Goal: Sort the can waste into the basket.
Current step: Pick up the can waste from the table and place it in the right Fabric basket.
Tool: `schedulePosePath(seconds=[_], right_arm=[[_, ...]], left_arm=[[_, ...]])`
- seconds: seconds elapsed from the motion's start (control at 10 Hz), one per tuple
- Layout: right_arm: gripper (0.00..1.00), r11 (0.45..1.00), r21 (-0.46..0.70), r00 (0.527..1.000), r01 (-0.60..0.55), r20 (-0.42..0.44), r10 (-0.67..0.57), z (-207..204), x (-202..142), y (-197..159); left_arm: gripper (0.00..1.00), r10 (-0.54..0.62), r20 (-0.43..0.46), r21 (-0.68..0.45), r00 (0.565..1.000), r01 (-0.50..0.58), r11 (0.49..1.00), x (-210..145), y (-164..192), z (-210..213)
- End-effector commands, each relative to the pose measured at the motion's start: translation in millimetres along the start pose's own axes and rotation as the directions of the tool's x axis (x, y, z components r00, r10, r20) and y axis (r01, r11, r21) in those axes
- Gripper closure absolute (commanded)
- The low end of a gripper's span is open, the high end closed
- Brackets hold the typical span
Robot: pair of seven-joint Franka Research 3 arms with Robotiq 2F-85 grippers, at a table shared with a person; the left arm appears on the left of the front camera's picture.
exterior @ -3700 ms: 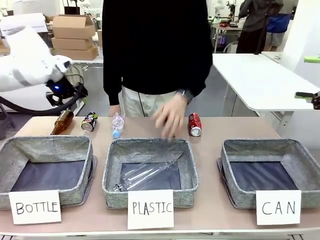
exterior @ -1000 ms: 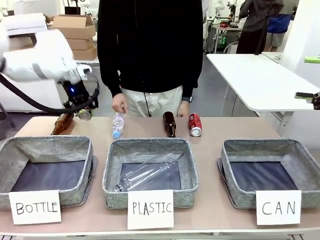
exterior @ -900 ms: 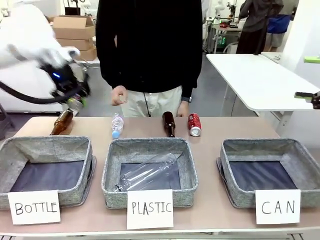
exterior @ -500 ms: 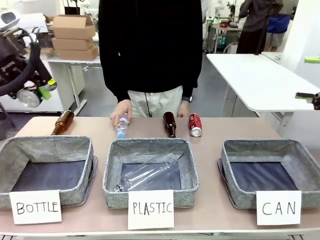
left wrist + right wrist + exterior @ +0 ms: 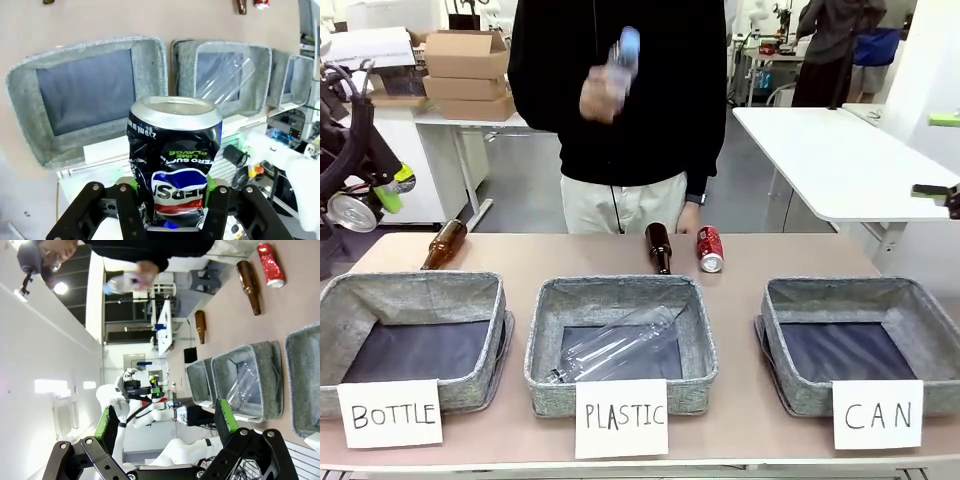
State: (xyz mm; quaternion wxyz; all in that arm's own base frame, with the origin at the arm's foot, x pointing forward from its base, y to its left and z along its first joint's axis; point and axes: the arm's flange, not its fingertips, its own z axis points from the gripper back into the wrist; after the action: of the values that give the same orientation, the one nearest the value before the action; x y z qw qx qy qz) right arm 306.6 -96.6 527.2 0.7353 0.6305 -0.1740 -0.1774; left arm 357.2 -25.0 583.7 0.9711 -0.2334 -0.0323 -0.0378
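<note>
My left gripper (image 5: pixel 368 200) hangs at the far left, above and outside the table, shut on the dark silvery can (image 5: pixel 350 213). The left wrist view shows this dented can (image 5: pixel 172 150) upright between the green pads (image 5: pixel 210 182), high over the baskets. The red can (image 5: pixel 710 248) lies at the table's far edge, also seen in the right wrist view (image 5: pixel 270 264). The grey basket (image 5: pixel 790 330) behind the "CAN" card (image 5: pixel 877 414) stands at the right with nothing in it. My right gripper (image 5: pixel 166 420) is open and holds nothing; the front view shows it at the far right edge.
A person stands at the far side and holds a small plastic bottle (image 5: pixel 618 55) up at chest height. Brown bottles lie at the far edge (image 5: pixel 658 247) and far left (image 5: pixel 444 244). The "PLASTIC" basket (image 5: pixel 545 340) holds a clear bottle; the "BOTTLE" basket (image 5: pixel 340 300) stands left.
My left gripper took the dark can off the table and pulled it up and back to the left. The person set down a brown bottle, then lifted the small plastic bottle.
</note>
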Motion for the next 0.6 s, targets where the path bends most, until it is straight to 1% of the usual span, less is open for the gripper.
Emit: schedulePosePath(seconds=[0.0, 0.1, 0.2, 0.3, 0.4, 0.5], right_arm=[[0.00, 0.998, -0.050, 0.998, -0.047, 0.035, 0.049, 40.9, -9.5, 10.5], [0.00, 0.997, -0.075, 0.996, -0.035, 0.084, 0.042, 79.4, -9.6, 2.8], [0.00, 0.992, -0.124, 0.990, -0.022, 0.134, 0.039, 115.2, -10.1, -10.8], [0.00, 0.992, -0.126, 0.982, 0.010, 0.186, 0.014, 154.5, -19.5, -27.5], [0.00, 0.993, -0.110, 0.974, 0.042, 0.227, -0.016, 186.2, -30.7, -46.5], [0.00, 0.991, -0.106, 0.965, 0.083, 0.255, -0.054, 214.2, -41.4, -69.4]], left_arm=[[0.62, -0.185, 0.013, -0.009, 0.983, 0.185, 0.983, 19.6, -45.6, -23.0], [0.62, -0.387, -0.034, 0.005, 0.921, 0.387, 0.922, 58.3, -116.1, -52.2], [0.62, -0.579, 0.006, 0.035, 0.816, 0.578, 0.815, 85.8, -209.6, -83.3], [0.62, -0.726, -0.003, 0.051, 0.688, 0.725, 0.687, 88.3, -285.4, -109.0], [0.62, -0.819, 0.004, 0.060, 0.573, 0.818, 0.572, 82.0, -343.6, -134.9], [0.62, -0.891, 0.070, 0.083, 0.448, 0.888, 0.453, 68.9, -386.6, -168.8]])
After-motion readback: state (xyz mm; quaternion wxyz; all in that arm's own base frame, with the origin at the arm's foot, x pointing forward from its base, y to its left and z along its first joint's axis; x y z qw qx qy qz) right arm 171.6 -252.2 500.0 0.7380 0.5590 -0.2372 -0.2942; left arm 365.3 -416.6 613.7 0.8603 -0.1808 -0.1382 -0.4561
